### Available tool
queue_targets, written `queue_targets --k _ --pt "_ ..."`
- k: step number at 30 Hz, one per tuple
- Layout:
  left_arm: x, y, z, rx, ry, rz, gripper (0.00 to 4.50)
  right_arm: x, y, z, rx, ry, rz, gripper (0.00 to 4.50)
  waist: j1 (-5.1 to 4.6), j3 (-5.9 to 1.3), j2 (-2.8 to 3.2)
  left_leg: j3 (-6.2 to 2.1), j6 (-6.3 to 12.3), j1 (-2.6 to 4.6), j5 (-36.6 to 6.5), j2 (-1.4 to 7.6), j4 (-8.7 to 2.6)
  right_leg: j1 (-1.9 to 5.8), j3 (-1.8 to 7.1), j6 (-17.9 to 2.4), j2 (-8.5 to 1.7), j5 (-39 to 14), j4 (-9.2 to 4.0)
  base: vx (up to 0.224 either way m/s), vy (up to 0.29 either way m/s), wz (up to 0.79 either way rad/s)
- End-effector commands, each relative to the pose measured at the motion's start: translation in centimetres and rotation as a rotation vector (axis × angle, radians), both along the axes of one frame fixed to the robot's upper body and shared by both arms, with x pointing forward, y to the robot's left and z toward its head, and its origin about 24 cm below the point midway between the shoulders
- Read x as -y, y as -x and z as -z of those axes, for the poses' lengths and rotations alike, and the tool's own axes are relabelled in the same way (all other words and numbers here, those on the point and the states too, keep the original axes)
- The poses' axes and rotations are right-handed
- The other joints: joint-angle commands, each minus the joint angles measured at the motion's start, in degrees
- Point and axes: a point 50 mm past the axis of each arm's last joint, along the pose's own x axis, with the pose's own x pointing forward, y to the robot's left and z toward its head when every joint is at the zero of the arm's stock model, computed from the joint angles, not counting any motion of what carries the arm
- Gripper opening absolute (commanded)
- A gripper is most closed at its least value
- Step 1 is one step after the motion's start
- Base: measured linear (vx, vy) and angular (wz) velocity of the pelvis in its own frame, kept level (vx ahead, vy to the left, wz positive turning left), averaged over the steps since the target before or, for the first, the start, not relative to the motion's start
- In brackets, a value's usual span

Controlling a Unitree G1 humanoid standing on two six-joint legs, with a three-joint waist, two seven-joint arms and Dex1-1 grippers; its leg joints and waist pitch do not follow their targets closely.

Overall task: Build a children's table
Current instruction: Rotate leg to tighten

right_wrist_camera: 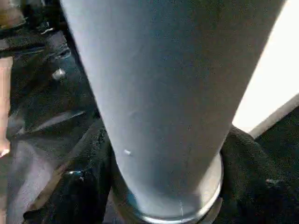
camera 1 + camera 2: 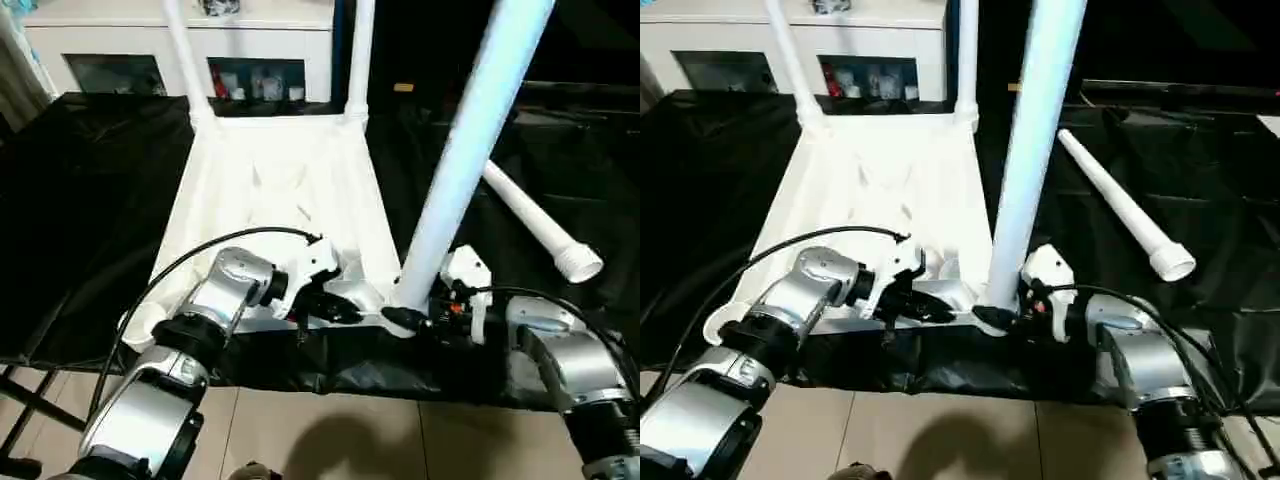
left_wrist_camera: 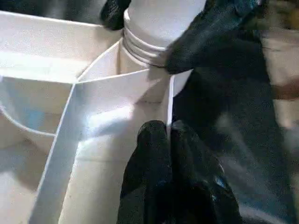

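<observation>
Left gripper (image 2: pixel 335 305) pressed shut on a rib of the upturned tabletop (image 2: pixel 280 190), steadying the near edge. Right gripper (image 2: pixel 415 318) clasped round the base of the third leg (image 2: pixel 465 150), standing tilted in the near right corner socket. Two far legs (image 2: pixel 357 60) already upright; fourth leg (image 2: pixel 535 225) loose on black cloth (image 2: pixel 90 200). Risk: slanted leg cross-seating or popping out, tabletop sliding.

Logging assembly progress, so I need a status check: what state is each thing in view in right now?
White plastic rectangular tabletop: upside down, ribbed underside up, on the black cloth.
Two far white tube legs: upright in the far corner sockets.
Near white tube leg: leaning, base at the near right corner socket.
Loose white tube leg: lying on the cloth.
Left tool: shut on a tabletop rib.
Right tool: around the near leg's base.
</observation>
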Motion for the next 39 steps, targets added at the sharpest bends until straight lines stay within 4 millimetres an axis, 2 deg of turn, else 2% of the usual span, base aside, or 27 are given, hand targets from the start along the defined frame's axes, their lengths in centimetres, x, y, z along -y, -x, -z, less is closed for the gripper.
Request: queue_targets --k 1,2,4,5,6,7,8,9,11,12,15,17,21,24,25,26,27,28,29,31,32,33,34,35,37,38,39 --pt "2.8 -1.0 -1.7 0.090 0.084 -0.088 0.00 -2.7 -0.4 1.3 -0.029 0.009 0.041 2.70 -0.57 -3.08 -0.99 -1.18 2.48 1.13 -14.6 2.43 -4.55 2.08 1.07 -13.8 -2.89 -14.6 -4.36 0.000 0.000 0.00" --pt "3.3 -1.5 -1.7 0.106 0.086 -0.185 0.00 -3.3 -1.3 1.8 -0.032 0.016 0.175 2.68 -1.04 -2.99 -1.01 -1.29 1.63 1.07 -15.4 2.41 -4.68 2.07 1.10 -13.0 -2.86 -16.7 -4.55 0.000 0.000 0.00" --pt "3.6 -1.7 -1.7 0.110 0.083 -0.238 0.00 -3.8 -1.8 2.0 -0.038 0.016 0.240 2.68 -1.90 -3.03 -0.98 -1.48 0.37 1.07 -16.3 2.24 -4.88 1.99 1.03 -12.0 -2.81 -18.9 -4.71 0.000 0.000 0.00" --pt "3.7 -1.7 -1.7 0.111 0.081 -0.248 0.00 -3.9 -1.8 2.1 -0.040 0.017 0.253 2.67 -2.17 -3.09 -0.99 -1.52 0.40 0.99 -16.0 2.24 -4.87 2.07 1.06 -11.6 -2.78 -18.4 -4.78 0.000 0.000 0.00" --pt "3.8 -1.9 -1.7 0.122 0.075 -0.280 0.00 -4.3 -2.1 2.2 -0.043 0.022 0.289 2.67 -2.30 -3.07 -1.18 -1.44 0.53 0.99 -15.9 2.22 -4.81 1.98 1.11 -11.6 -2.75 -17.8 -4.85 0.000 0.000 0.00" --pt "3.9 -1.9 -1.7 0.130 0.071 -0.304 0.00 -4.5 -2.2 2.3 -0.045 0.027 0.315 2.67 -2.43 -3.10 -1.10 -1.40 1.05 1.02 -15.8 2.16 -4.73 1.98 1.15 -11.6 -2.66 -17.0 -4.82 0.000 0.000 0.00" --pt "4.0 -2.0 -1.7 0.134 0.069 -0.320 0.00 -4.9 -2.2 2.3 -0.045 0.026 0.307 2.67 -2.48 -3.17 -1.08 -1.34 1.38 1.05 -15.4 2.14 -4.65 1.96 1.19 -11.8 -2.67 -16.2 -4.82 0.000 0.000 0.00" --pt "4.3 -2.1 -1.7 0.144 0.065 -0.362 0.00 -5.9 -2.1 2.3 -0.034 0.020 0.265 2.67 -2.50 -3.23 -1.44 -1.21 2.13 0.91 -14.5 2.11 -4.52 2.07 1.21 -11.9 -2.60 -14.8 -4.74 0.000 0.000 0.00" --pt "4.6 -1.9 -1.6 0.144 0.069 -0.376 0.00 -6.8 -1.9 2.2 -0.020 0.013 0.212 2.67 -2.37 -3.24 -1.32 -1.16 3.19 0.86 -13.0 2.16 -4.38 2.13 1.21 -12.6 -2.65 -12.8 -4.57 0.000 0.000 0.00" --pt "4.8 -1.8 -1.5 0.142 0.072 -0.375 0.00 -7.0 -1.9 2.2 -0.018 0.013 0.204 3.23 -2.37 -3.25 -1.29 -1.20 3.36 0.74 -12.7 2.15 -4.37 2.25 1.17 -12.7 -2.67 -12.5 -4.47 0.000 0.000 0.00" --pt "5.0 -1.5 -1.5 0.128 0.094 -0.338 0.00 -7.0 -2.0 2.1 -0.030 -0.018 0.188 3.43 -2.36 -3.29 -1.22 -1.18 3.91 0.78 -12.3 2.18 -4.34 2.26 1.12 -12.9 -2.61 -11.7 -4.39 0.000 0.000 0.00" --pt "4.8 -1.3 -1.5 0.124 0.101 -0.320 0.00 -6.7 -2.1 1.9 -0.020 -0.012 0.181 3.74 -2.45 -3.28 -1.21 -1.20 4.25 0.76 -12.2 2.23 -4.35 2.32 1.12 -13.2 -2.58 -10.8 -4.31 0.000 0.000 0.00" --pt "4.0 -1.2 -1.5 0.126 0.103 -0.266 0.00 -5.6 -2.1 1.4 0.030 0.007 0.125 3.83 -2.52 -3.29 -1.31 -1.13 4.56 0.79 -12.4 2.20 -4.25 2.34 1.13 -13.5 -2.62 -10.8 -4.35 0.000 0.000 0.00" --pt "3.0 -1.0 -1.6 0.122 0.098 -0.217 0.00 -4.9 -1.6 0.8 0.049 -0.014 0.022 3.83 -2.41 -3.34 -1.41 -1.10 5.64 0.62 -11.3 2.26 -4.06 2.56 1.13 -14.0 -2.73 -9.2 -4.08 0.000 0.000 0.00" --pt "2.5 -0.9 -1.6 0.120 0.096 -0.192 0.00 -4.7 -1.2 0.6 0.052 -0.020 -0.033 3.83 -2.24 -3.36 -1.63 -1.11 6.29 0.66 -11.0 2.32 -3.98 2.66 1.12 -14.3 -2.76 -8.6 -4.00 0.000 0.000 0.00" --pt "2.2 -0.9 -1.6 0.120 0.095 -0.178 0.00 -4.6 -1.0 0.5 0.053 -0.022 -0.066 3.83 -2.26 -3.32 -1.50 -1.03 6.77 0.64 -10.5 2.36 -3.97 2.52 1.15 -14.5 -2.68 -8.1 -3.91 0.000 0.000 0.00" --pt "1.6 -0.7 -1.6 0.115 0.090 -0.154 0.00 -4.4 -0.6 0.4 0.046 -0.022 -0.123 3.83 -2.10 -3.24 -1.94 -0.99 7.04 0.66 -10.5 2.41 -3.95 2.50 1.11 -14.6 -2.68 -8.6 -3.88 0.000 0.000 0.00" --pt "1.6 -0.7 -1.6 0.115 0.089 -0.152 0.00 -4.4 -0.6 0.4 0.045 -0.022 -0.128 3.83 -2.10 -3.24 -1.94 -0.99 7.04 0.66 -10.5 2.41 -3.95 2.50 1.11 -14.6 -2.68 -8.6 -3.88 0.000 0.000 0.00" --pt "0.7 -0.5 -1.6 0.112 0.077 -0.122 0.00 -4.1 -0.1 0.4 0.033 -0.016 -0.196 3.83 -1.86 -3.29 -2.11 -1.00 7.02 0.78 -9.9 2.60 -3.95 2.43 1.09 -14.7 -2.74 -8.9 -3.72 0.000 0.000 0.00" --pt "0.7 -0.5 -1.6 0.112 0.076 -0.120 0.00 -4.1 0.0 0.4 0.033 -0.015 -0.199 3.83 -1.81 -3.19 -1.90 -0.94 6.72 0.87 -10.0 2.73 -4.03 2.30 1.10 -15.0 -2.68 -9.0 -3.72 0.000 0.000 0.00" --pt "-0.2 -0.2 -1.7 0.097 0.072 -0.072 0.00 -3.9 0.3 0.3 0.022 -0.013 -0.253 3.83 -1.84 -3.14 -2.57 -0.86 6.71 0.89 -10.1 2.74 -4.03 2.24 1.09 -14.9 -2.63 -9.1 -3.78 0.000 0.000 0.00" --pt "-0.9 0.1 -1.8 0.084 0.066 -0.037 0.00 -3.9 0.5 0.3 0.017 -0.014 -0.283 3.83 -1.56 -3.15 -2.59 -0.95 6.60 0.82 -10.3 2.72 -4.08 2.38 1.07 -14.9 -2.83 -10.0 -3.55 0.000 0.000 0.00" --pt "-0.9 0.1 -1.8 0.084 0.066 -0.037 0.00 -3.9 0.5 0.3 0.017 -0.014 -0.283 3.83 -1.48 -3.16 -2.35 -0.99 6.42 0.95 -10.4 2.89 -4.14 2.27 1.12 -14.9 -2.92 -10.3 -3.58 0.000 0.000 0.00" --pt "-1.3 0.2 -1.8 0.077 0.059 -0.017 0.00 -3.9 0.5 0.3 0.017 -0.013 -0.301 3.83 -1.58 -3.07 -2.43 -0.89 5.80 1.03 -10.8 2.97 -4.18 2.05 1.07 -15.1 -2.77 -10.2 -3.47 0.000 0.000 0.00" --pt "-2.0 0.5 -1.8 0.061 0.043 0.009 0.00 -3.9 0.5 0.3 0.022 -0.003 -0.319 3.83 -1.45 -3.06 -2.81 -0.78 5.29 1.24 -10.8 3.09 -4.20 1.92 1.09 -15.4 -2.85 -9.6 -3.42 0.000 0.000 0.00" --pt "-2.2 0.6 -1.8 0.054 0.038 0.018 0.00 -3.9 0.4 0.4 0.023 0.000 -0.323 3.83 -1.43 -3.06 -2.76 -0.79 5.18 1.19 -10.5 3.11 -4.21 1.97 1.10 -15.6 -2.86 -9.0 -3.30 0.000 0.000 0.00" --pt "-2.5 0.8 -1.8 0.048 0.033 0.028 0.00 -4.1 0.3 0.4 0.020 0.001 -0.334 3.83 -1.45 -3.05 -3.27 -0.70 5.27 1.11 -9.8 3.05 -4.20 2.02 1.06 -15.6 -2.79 -8.0 -3.21 0.000 0.000 0.00"
